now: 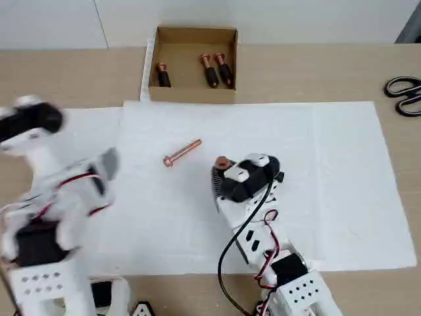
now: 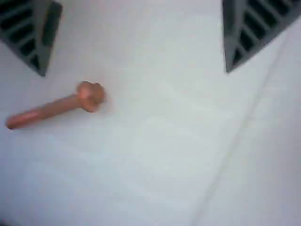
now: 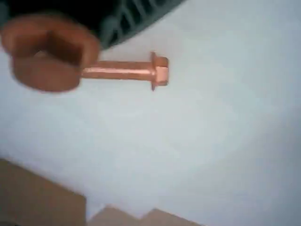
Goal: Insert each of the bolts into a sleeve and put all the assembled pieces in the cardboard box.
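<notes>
One loose copper bolt [image 1: 181, 153] lies on the white sheet [image 1: 329, 197], with its head toward the left arm. It also shows in the left wrist view as the bolt [image 2: 54, 106] and in the right wrist view as the bolt [image 3: 129, 70]. My left gripper [image 1: 108, 164] hovers left of it, and in its own view the gripper [image 2: 135, 70] is open with nothing between the fingers. My right gripper [image 1: 222, 172], just right of the bolt, is shut on a sleeve [image 3: 47, 52] with a copper hex end [image 1: 222, 162]. The cardboard box [image 1: 195, 95] holds three assembled pieces [image 1: 212, 70].
Scissors [image 1: 404, 94] lie on the bare table at the far right. The box stands just beyond the sheet's far edge. The sheet's right half has free room. Cables trail from the right arm's base [image 1: 299, 289] near the front edge.
</notes>
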Available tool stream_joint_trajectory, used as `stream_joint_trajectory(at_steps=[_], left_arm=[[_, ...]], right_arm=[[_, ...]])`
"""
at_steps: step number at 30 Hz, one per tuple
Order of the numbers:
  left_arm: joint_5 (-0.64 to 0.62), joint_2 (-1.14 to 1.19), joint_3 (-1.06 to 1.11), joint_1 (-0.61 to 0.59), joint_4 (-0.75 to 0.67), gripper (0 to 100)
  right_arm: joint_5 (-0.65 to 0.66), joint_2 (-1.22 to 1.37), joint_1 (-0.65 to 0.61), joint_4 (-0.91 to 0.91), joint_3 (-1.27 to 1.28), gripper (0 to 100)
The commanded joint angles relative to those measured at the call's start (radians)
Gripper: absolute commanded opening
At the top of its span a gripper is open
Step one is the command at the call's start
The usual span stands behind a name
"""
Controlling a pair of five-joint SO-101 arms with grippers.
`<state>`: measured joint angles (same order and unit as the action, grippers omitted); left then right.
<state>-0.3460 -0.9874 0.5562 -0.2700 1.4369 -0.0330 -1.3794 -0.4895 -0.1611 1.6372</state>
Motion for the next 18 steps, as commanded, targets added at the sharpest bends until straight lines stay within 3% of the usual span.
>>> stream_joint_trajectory(at_steps=[1, 4, 6, 11, 18], left_arm=[[0.150, -0.015, -0.104, -0.175, 0.037, 23], [0.334, -0.015, -0.111, -0.287, 0.038, 23], [0.381, -0.015, -0.105, -0.301, 0.057, 23], [0.407, -0.015, -0.101, -0.301, 0.130, 23], [0.405, -0.015, -0.058, -0.301, 0.130, 23]], right_arm=[[-0.006, -0.010, 0.056, -0.105, -0.137, 0.4], [-0.003, -0.007, 0.101, -0.166, -0.258, 0.4], [-0.002, 0.028, 0.116, -0.180, -0.351, 0.4], [0.068, 0.317, 0.140, -0.173, -0.641, 0.4], [0.071, 0.975, 0.162, -0.027, -1.122, 0.4]])
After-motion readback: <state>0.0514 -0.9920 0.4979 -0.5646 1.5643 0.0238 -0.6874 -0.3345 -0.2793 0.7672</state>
